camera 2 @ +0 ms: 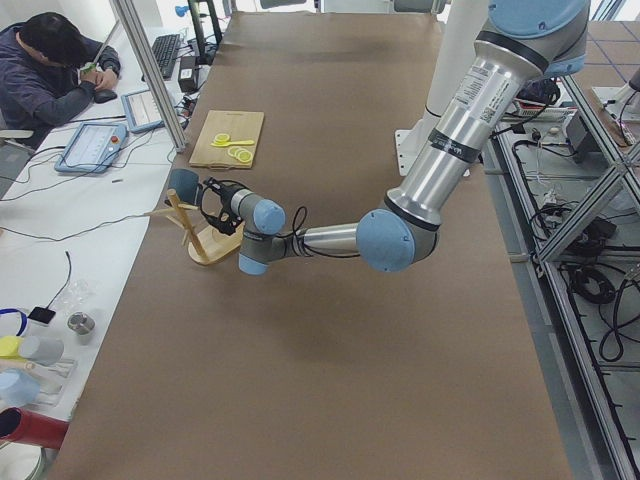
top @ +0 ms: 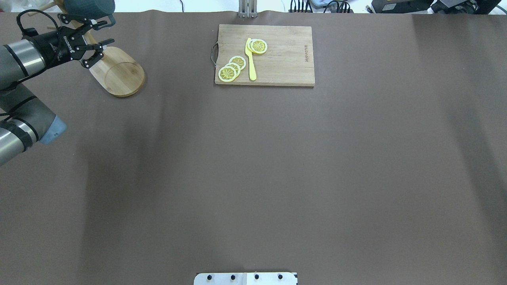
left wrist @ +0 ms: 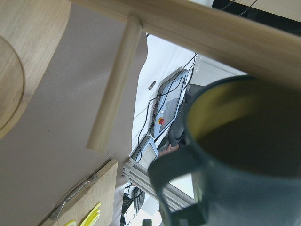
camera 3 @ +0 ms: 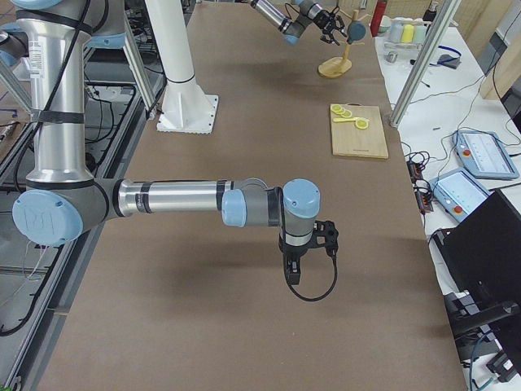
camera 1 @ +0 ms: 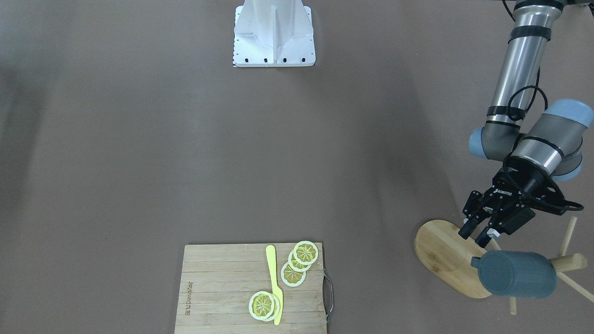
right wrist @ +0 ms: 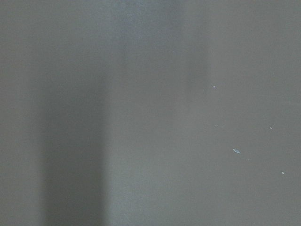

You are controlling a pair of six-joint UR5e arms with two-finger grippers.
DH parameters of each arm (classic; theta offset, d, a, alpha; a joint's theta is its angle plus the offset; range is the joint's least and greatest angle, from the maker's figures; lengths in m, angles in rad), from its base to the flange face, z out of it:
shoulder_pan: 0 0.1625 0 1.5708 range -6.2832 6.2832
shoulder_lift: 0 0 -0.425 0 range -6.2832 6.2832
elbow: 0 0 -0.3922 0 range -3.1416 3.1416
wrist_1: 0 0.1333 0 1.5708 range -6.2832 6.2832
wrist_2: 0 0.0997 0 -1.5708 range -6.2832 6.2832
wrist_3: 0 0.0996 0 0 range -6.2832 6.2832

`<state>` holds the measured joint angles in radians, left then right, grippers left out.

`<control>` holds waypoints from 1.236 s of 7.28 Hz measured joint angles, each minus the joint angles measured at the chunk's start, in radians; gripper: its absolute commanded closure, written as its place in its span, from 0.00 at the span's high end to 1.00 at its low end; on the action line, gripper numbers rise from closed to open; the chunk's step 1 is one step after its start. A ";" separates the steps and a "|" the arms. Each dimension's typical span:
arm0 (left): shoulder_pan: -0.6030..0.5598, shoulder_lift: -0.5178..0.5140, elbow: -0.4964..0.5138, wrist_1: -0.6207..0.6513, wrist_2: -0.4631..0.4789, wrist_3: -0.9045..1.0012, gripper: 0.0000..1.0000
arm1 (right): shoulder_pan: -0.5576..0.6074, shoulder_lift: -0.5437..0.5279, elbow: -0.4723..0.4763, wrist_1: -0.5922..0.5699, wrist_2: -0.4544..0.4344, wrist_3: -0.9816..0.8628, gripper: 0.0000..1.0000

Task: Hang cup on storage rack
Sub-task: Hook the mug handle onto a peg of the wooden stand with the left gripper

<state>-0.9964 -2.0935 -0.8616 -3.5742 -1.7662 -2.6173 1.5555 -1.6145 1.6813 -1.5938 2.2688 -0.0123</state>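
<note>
The dark teal cup [camera 1: 517,274] is up on the bamboo storage rack [camera 1: 443,253], off the table and beside the post. I cannot tell which peg carries it. My left gripper [camera 1: 474,236] is open and empty, just beside the cup and above the oval base, not touching the cup. In the overhead view the cup [top: 89,7] is at the far left edge, above the left gripper [top: 101,42] and the rack base [top: 119,72]. The left wrist view shows the cup's yellow inside and handle [left wrist: 235,155] below the rack post [left wrist: 211,33]. My right gripper [camera 3: 291,273] shows clearly only in the exterior right view, low over bare table; I cannot tell its state.
A slatted cutting board [camera 1: 253,290] with a metal handle holds lemon slices [camera 1: 305,253] and a yellow knife [camera 1: 274,283] at the table's far middle edge. The robot's white base [camera 1: 274,35] stands opposite. An operator [camera 2: 50,75] sits past the table's edge.
</note>
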 measured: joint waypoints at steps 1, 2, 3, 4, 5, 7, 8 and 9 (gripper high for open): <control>0.002 0.001 -0.001 0.000 0.000 0.010 0.99 | 0.000 0.000 0.000 0.000 0.000 0.000 1.00; 0.002 0.001 -0.003 0.000 0.000 0.014 0.99 | 0.000 0.000 0.000 0.000 0.000 0.000 1.00; 0.002 0.001 -0.008 0.000 0.000 0.015 0.99 | 0.000 0.000 0.000 0.000 0.000 0.000 1.00; 0.002 0.003 -0.019 -0.002 -0.001 0.015 0.99 | 0.000 0.000 0.000 0.000 0.000 0.000 1.00; 0.003 0.010 -0.040 -0.003 -0.004 0.016 0.99 | 0.000 0.000 0.000 0.000 0.000 0.000 1.00; 0.006 0.055 -0.141 -0.003 -0.007 0.052 0.99 | 0.000 -0.002 -0.001 0.000 0.000 0.000 1.00; 0.009 0.075 -0.192 -0.001 -0.007 0.110 0.99 | 0.000 -0.003 -0.001 0.000 0.000 0.000 1.00; 0.011 0.086 -0.226 0.001 -0.007 0.184 0.99 | 0.000 -0.003 -0.001 0.000 0.000 0.000 1.00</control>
<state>-0.9853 -2.0078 -1.0872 -3.5730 -1.7734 -2.4334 1.5555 -1.6177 1.6798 -1.5938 2.2688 -0.0123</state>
